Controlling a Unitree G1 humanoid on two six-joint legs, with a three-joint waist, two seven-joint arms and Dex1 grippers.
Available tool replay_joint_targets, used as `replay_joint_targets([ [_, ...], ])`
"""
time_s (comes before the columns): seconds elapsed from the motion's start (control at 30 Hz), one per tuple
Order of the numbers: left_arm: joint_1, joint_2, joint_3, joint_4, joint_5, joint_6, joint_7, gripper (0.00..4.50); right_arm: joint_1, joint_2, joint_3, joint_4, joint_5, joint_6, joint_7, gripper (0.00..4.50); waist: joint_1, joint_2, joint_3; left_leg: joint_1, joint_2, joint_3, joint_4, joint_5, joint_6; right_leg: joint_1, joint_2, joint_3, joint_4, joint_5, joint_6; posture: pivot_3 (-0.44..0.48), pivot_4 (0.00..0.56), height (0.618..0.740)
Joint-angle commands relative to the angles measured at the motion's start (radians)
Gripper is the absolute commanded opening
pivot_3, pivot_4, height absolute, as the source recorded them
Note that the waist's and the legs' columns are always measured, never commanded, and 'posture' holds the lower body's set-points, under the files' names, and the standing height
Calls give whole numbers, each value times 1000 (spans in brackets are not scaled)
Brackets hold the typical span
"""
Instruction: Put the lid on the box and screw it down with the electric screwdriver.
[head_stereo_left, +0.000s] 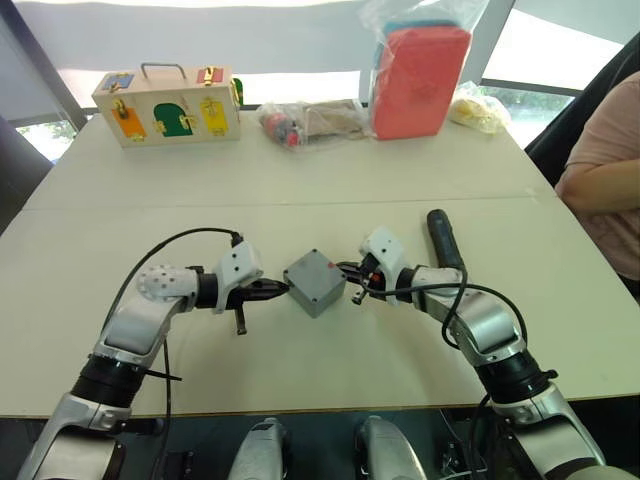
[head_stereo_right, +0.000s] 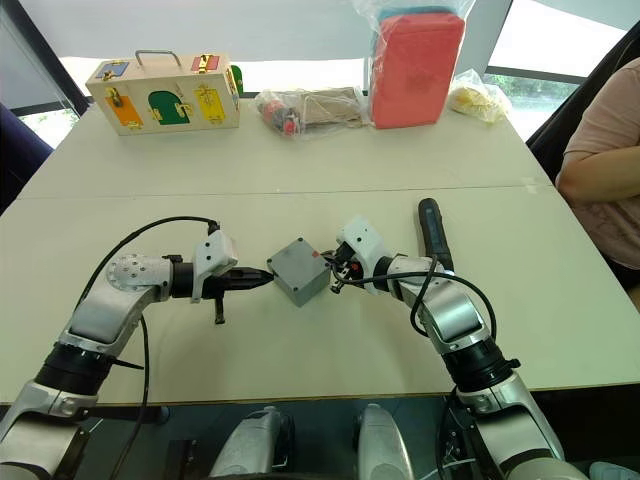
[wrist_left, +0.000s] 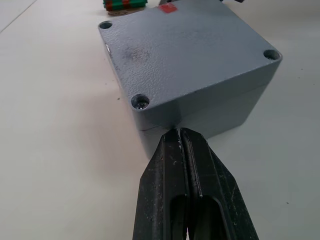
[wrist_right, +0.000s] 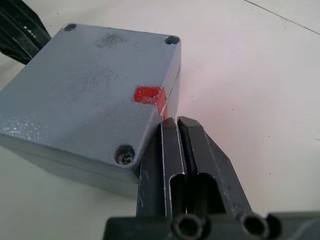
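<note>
The lid (wrist_left: 190, 55) covers the box (wrist_left: 200, 112), so we cannot see its hollow. In the left wrist view the picture's edge cuts off the lid's far corner and the green connector strips (wrist_left: 125, 4). The screw in the lid's near corner hole is plain to see in both wrist views. The person (head_stereo_left: 610, 180) by the bench (head_stereo_left: 300, 190) is cut off at the edge, showing us a sleeve and forearm.
</note>
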Motion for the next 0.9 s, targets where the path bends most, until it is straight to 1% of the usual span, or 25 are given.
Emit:
replay_joint_targets([
  [0.03, -30, -8, 5, 4, 6, -25, 9, 0, 16, 2, 3, -76, 10, 4, 24, 38, 0, 0, 0, 0, 0, 0, 0, 0, 0, 0, 0, 0, 0, 0, 0, 0, 150, 730],
  [0.27, -58, -25, 2, 47, 20, -53, 13, 0, 47, -5, 3, -158, 16, 52, 20, 38, 1, 0, 0, 0, 0, 0, 1, 0, 0, 0, 0, 0, 1, 0, 0, 0, 150, 730],
  [0.5, -65, -27, 5, 60, 22, -64, 14, 0, 55, -9, -14, -188, -1, 71, -5, 38, 1, 0, 0, 0, 0, 0, 1, 0, 0, 0, 0, 0, 1, 0, 0, 0, 150, 730],
  [0.63, -48, 5, 29, 23, 6, -47, 3, 0, 67, -14, -95, -230, 1, 90, -65, 38, 1, 0, 0, 0, 0, 0, 1, 0, 0, 0, 0, 0, 2, 0, 0, 0, 150, 730],
  [0.73, -28, 46, 61, -52, -35, -2, -18, 0, 41, 6, -174, -212, -7, 95, -146, 38, 0, 0, 0, 0, 0, 0, 1, 0, 0, 0, 0, 0, 2, 0, 0, 0, 150, 730],
  [0.83, -11, 82, 83, -122, -86, 47, -48, 0, 16, 25, -227, -187, 18, 141, -183, 833, 0, 0, 0, 0, 0, 0, 1, 0, 0, -1, 0, 0, 3, 0, 0, 0, 150, 730],
  [0.87, -7, 89, 88, -137, -98, 60, -51, 0, 11, 27, -232, -181, 21, 139, -184, 1161, 0, 0, 0, 0, 0, 0, 1, 0, 0, -1, 0, 0, 3, 0, 0, 0, 150, 730],
  [0.9, -6, 99, 98, -155, -109, 77, -53, 0, -2, 32, -240, -154, 14, 132, -193, 1660, 0, 0, 0, 0, 0, 0, 1, 0, 0, -1, 0, 0, 3, 0, 0, 0, 150, 730],
])
